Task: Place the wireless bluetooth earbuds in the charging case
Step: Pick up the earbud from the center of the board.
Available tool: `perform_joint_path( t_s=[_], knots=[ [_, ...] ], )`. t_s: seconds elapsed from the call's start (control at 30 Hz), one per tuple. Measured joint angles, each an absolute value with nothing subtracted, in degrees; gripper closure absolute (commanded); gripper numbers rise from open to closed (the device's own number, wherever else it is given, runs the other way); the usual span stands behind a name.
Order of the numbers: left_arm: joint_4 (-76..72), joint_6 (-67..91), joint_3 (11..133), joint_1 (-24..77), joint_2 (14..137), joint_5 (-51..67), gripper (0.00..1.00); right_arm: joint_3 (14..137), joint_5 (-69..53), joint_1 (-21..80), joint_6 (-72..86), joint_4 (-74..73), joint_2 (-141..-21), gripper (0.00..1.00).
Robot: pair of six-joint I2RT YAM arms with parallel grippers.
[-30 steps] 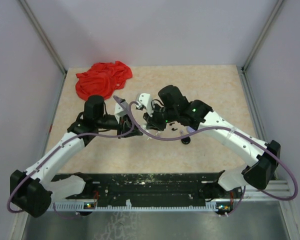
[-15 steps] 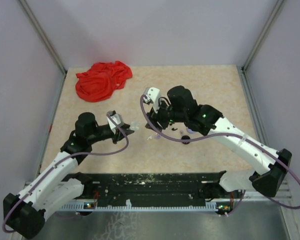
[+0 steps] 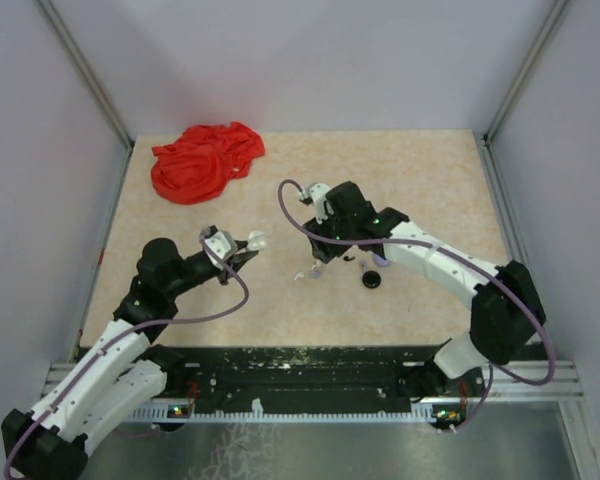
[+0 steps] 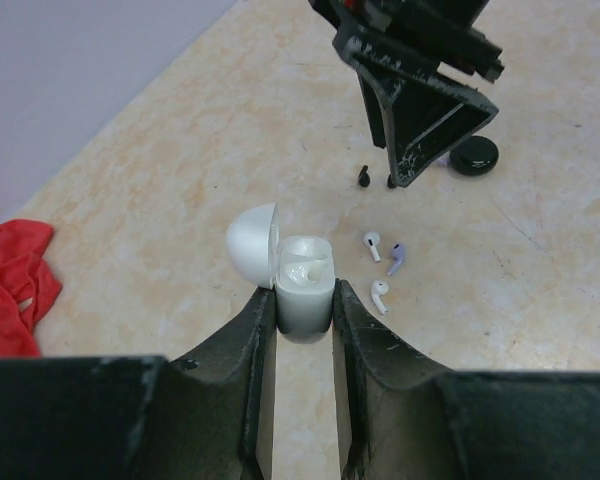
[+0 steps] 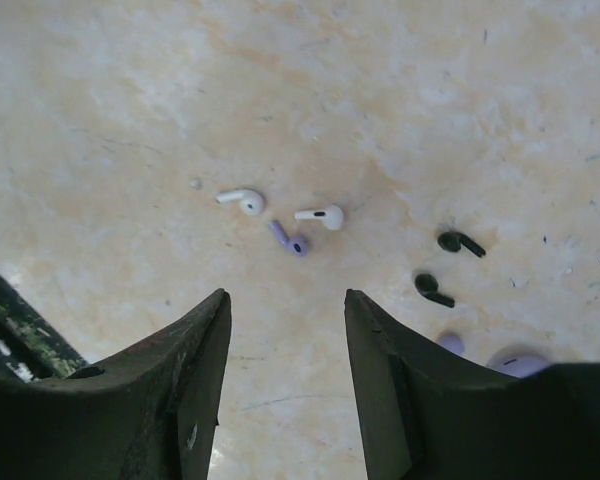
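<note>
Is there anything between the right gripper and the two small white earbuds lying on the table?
Nothing visible does. The right gripper is open, and the two small white plastic earbuds lie in plain sight past its fingertips. A small lavender earbud lies between the two, beside them, not over them.

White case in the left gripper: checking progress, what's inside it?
The open white case, held by the left gripper, shows white moulded shapes; whether anything is seated there is unclear.

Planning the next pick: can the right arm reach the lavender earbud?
Likely yes: the right gripper hangs open right above the lavender earbud, nothing covering it, though a white earbud lies close.
</note>
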State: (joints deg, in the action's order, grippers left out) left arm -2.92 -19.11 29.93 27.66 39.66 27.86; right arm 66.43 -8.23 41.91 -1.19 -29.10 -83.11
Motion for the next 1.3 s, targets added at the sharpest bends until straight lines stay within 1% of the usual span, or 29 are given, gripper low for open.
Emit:
perform_joint_path(
  t_s=[0.1, 0.2, 0.33, 0.4, 0.5, 0.6, 0.67, 0.83, 0.97, 1.1, 1.3],
  knots=[
    [-3.84, -19.11, 29.93, 27.66, 39.66, 26.74, 0.99, 65.89, -7.40, 40.05, -0.82, -28.23, -87.05, 0.54],
    [-4.58, -19.07, 29.93, 27.66, 39.68, 24.73, 0.99, 65.91, -6.98, 39.99, -0.80, -26.79, -91.13, 0.58],
    [-5.37, -18.70, 29.89, 27.66, 39.68, 19.59, 0.99, 67.79, -6.02, 39.99, -0.03, -27.24, -97.19, 0.63],
    [-5.67, -18.63, 29.78, 27.66, 39.68, 16.99, 0.99, 69.97, -4.97, 40.01, 1.65, -28.58, -100.49, 0.63],
    [-6.09, -18.61, 29.52, 27.66, 39.64, 13.82, 0.99, 71.90, -2.85, 40.40, 4.93, -30.22, -102.24, 0.64],
    [-6.31, -18.48, 29.32, 27.66, 39.62, 11.99, 0.99, 74.52, 0.43, 41.80, 10.26, -31.99, -103.07, 0.77],
    [-6.46, -18.37, 29.30, 27.66, 39.62, 10.74, 0.99, 76.31, 2.28, 43.05, 14.09, -32.47, -104.07, 0.79],
    [-6.50, -17.85, 29.30, 27.66, 39.35, 7.53, 0.99, 77.36, 6.83, 45.30, 22.98, -33.19, -106.89, 0.76],
    [-6.55, -17.82, 29.26, 27.66, 38.70, 6.55, 0.99, 77.25, 9.50, 46.02, 28.40, -34.37, -108.25, 0.71],
    [-6.57, -17.82, 29.21, 27.66, 38.54, 6.20, 0.99, 77.12, 11.60, 46.02, 31.68, -34.13, -108.22, 0.63],
    [-6.59, -17.82, 29.10, 27.66, 38.57, 6.04, 0.99, 76.49, 13.04, 46.00, 34.13, -33.91, -108.20, 0.61]
  ],
)
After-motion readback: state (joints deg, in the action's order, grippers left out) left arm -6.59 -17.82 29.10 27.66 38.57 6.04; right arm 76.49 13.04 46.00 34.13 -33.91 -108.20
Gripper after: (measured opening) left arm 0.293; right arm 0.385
